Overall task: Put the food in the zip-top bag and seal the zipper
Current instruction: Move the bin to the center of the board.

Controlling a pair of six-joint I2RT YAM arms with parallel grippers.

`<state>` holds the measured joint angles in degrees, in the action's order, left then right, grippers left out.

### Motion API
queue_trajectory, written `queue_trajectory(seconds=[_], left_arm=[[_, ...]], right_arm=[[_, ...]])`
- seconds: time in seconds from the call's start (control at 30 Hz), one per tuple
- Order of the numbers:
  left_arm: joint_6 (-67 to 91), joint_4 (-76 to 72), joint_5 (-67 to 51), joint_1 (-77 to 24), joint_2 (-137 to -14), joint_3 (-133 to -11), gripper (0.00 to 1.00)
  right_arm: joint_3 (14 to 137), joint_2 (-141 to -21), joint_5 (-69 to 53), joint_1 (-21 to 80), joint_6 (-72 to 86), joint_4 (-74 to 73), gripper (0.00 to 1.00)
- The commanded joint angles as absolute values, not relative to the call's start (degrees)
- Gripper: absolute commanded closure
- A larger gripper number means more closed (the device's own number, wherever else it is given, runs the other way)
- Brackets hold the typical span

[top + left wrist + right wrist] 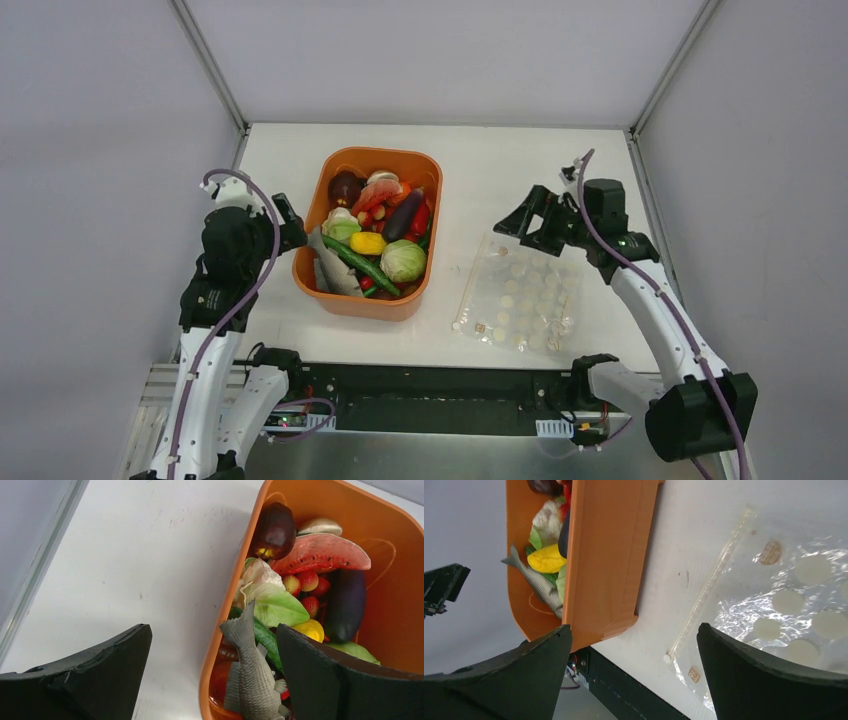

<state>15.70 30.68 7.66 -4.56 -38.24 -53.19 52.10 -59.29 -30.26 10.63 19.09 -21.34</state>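
The food lies in an orange tub (432, 200): a purple eggplant (403, 215), a yellow pepper (367, 243), a green cabbage (403, 261), a red melon slice (325, 552), a white cauliflower (257, 572) and a grey fish (250, 680). The dotted zip-top bag (520, 295) lies flat and empty to the right of the tub, its zipper (709, 582) along the edge facing the tub. My left gripper (298, 232) is open and empty, above the tub's left rim (210, 670). My right gripper (525, 230) is open and empty, above the bag's far left corner.
Grey walls close in the white table on the left, the right and behind. A black rail (634, 690) runs along the near edge. The tub's right wall (604, 555) stands a short gap from the zipper.
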Motion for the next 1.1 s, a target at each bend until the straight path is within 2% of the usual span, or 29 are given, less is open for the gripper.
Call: queue_trajectory(seconds=[0.0, 0.07, 0.17, 0.4, 0.6, 0.77, 0.93, 1.07], left_arm=[[19.26, 27.39, 9.26, -4.79, -35.79, -52.98, 0.0], [20.29, 29.05, 5.52, -4.75, -34.21, -53.61, 0.0], [28.67, 36.32, 7.13, -4.76, -32.38, -54.35, 0.0], [24.26, 34.11, -0.6, -4.79, -27.33, -51.94, 0.0], [24.08, 33.05, -3.78, -4.75, -25.72, -52.54, 0.0], [26.08, 29.99, -6.74, -4.75, -24.58, -51.18, 0.0], [26.05, 30.78, -9.52, -4.75, -24.11, -52.31, 0.0], [25.67, 32.98, -10.65, -4.75, -23.76, -54.1, 0.0]], right_arm=[[50.88, -62.02, -33.98, 16.82, 20.16, -18.84, 0.01], [49.95, -62.66, -33.35, 21.86, 21.78, -15.82, 0.01], [47.11, -62.13, -32.58, 30.86, 24.77, -10.41, 0.01], [36.53, -56.54, -30.6, 43.29, 29.93, 0.55, 0.01], [33.45, -55.67, -26.87, 53.47, 30.66, 5.99, 0.01], [34.76, -62.0, -22.59, 57.8, 30.63, 11.62, 0.01], [42.92, -74.3, -21.68, 60.29, 29.56, 14.21, 0.01], [47.7, -80.79, -13.93, 60.66, 31.2, 18.77, 0.01]])
